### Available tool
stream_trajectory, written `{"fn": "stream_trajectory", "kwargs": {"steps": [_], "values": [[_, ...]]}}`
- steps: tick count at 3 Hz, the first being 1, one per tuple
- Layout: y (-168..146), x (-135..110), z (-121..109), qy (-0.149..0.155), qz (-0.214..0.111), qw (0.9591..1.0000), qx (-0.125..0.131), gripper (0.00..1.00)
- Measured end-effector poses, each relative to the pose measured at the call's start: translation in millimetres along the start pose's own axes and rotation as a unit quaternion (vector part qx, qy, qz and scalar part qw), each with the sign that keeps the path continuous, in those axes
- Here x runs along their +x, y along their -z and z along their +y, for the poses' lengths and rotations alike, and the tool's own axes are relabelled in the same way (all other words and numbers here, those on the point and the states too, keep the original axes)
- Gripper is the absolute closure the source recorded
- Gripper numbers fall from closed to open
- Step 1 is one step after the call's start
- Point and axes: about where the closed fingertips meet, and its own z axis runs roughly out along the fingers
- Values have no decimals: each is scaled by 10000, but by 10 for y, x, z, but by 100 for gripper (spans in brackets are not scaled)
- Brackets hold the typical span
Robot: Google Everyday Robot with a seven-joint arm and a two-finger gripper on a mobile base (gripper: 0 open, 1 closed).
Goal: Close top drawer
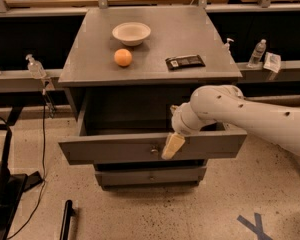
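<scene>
Cream-tipped tool (pixel 172 146) at end of bulky white arm (pixel 240 115) hung down, touching tall front panel of wide matte grey top drawer (pixel 110 150). Small metal knob (pixel 153 149) sat just left of tool. Tool was spread, not clamped. Drawer stood pulled partway out of grey desk (pixel 155 39), dark cavity behind tool. On desk top, beyond tool: flat black packet (pixel 185 62) nearest, round orange fruit (pixel 123 57) further left, white bowl (pixel 131 33) behind fruit. Lower-fronted grey drawer (pixel 150 176) directly beneath tool.

Free room inside top drawer (pixel 110 149) — gripper (pixel 172 146) at its front
</scene>
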Motion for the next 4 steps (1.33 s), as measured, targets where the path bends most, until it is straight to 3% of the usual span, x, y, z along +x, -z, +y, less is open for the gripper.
{"fn": "stream_trajectory", "kwargs": {"steps": [2,3,4], "values": [[-43,70,-100,-125,-105,9999,-49,0],[122,40,36,-213,-413,9989,10,0],[488,40,179,-347,-886,9953,201,0]]}}
